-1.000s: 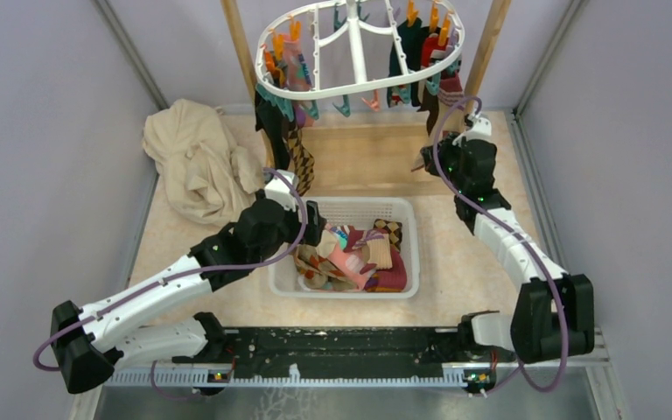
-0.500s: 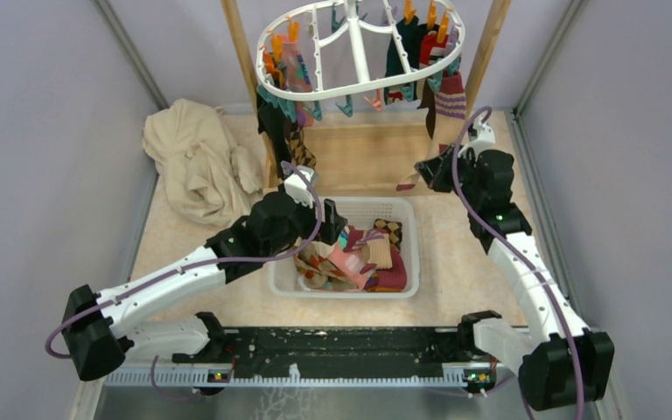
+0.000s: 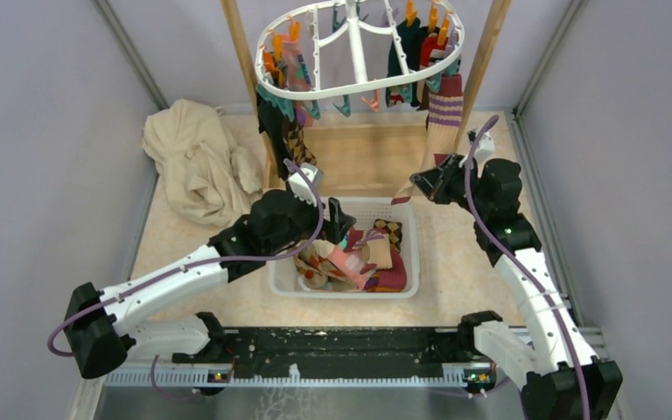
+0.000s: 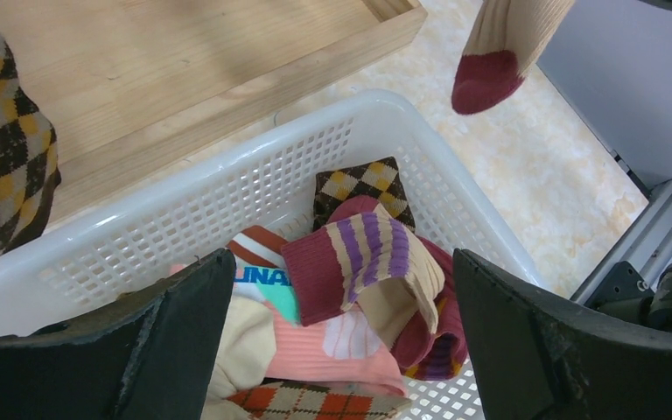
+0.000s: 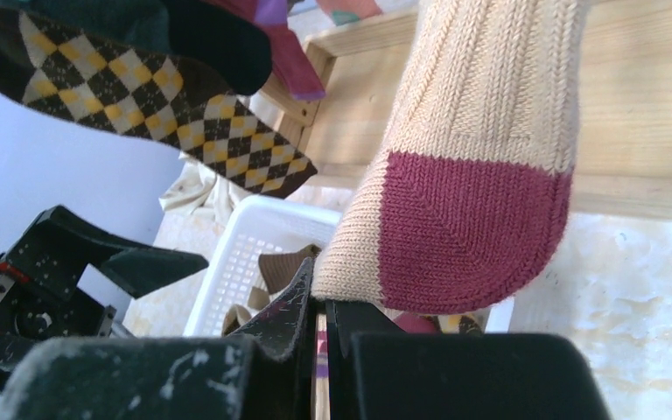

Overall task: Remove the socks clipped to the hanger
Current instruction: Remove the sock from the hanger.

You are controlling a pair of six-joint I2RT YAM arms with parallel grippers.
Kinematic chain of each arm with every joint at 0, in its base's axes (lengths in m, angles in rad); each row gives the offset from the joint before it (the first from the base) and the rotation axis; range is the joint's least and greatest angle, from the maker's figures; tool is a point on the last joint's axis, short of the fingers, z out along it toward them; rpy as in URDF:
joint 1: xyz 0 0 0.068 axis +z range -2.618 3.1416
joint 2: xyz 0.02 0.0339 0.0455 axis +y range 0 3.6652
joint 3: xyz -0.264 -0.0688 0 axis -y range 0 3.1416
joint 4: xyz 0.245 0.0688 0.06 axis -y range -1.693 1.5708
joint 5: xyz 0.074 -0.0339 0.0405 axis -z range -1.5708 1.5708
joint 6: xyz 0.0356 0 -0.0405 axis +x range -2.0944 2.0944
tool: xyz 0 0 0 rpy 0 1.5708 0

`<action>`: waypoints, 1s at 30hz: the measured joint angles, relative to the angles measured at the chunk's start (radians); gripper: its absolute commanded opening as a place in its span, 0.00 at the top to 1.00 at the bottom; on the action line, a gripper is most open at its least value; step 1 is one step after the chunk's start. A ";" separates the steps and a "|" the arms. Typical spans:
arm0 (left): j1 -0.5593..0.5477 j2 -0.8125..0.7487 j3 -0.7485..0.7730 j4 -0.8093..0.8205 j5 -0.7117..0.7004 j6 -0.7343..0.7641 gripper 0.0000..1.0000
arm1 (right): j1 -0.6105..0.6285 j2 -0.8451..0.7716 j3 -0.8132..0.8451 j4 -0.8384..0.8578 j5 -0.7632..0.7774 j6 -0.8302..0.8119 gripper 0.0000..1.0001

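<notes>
Since the earlier frame the right arm has drawn back from the hanger [image 3: 359,89] toward the basket [image 3: 412,234], and the left arm has swung further over the basket's left rim. The right pincer [image 3: 422,182] is clamped tight on a beige sock [image 3: 442,122] near its maroon heel. In the right wrist view the jaws of this pincer [image 5: 319,302] meet on the fabric just by the heel. The sock runs slantwise and taut from there, and its striped cuff is up at the right end of the hanger rim. Whether a clip grips the cuff cannot be told.

The left pincer [image 3: 337,220] hangs over the basket with its jaws spread wide, holding and touching nothing. Loose socks [image 3: 350,258] lie heaped inside the basket, which sits mid-worktop toward the near edge. More socks hang from both ends of the hanger, an argyle sock [image 3: 300,162] lowest at its left. A beige cloth [image 3: 197,162] lies crumpled in the far left corner of the worktop.
</notes>
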 measured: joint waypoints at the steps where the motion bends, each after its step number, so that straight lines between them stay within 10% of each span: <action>1: 0.000 0.002 0.000 0.002 0.003 0.000 0.01 | 0.008 0.000 0.000 -0.005 0.000 0.003 1.00; 30: 0.000 0.053 0.000 0.134 0.055 0.078 0.01 | 0.245 0.044 0.076 -0.039 0.028 0.040 1.00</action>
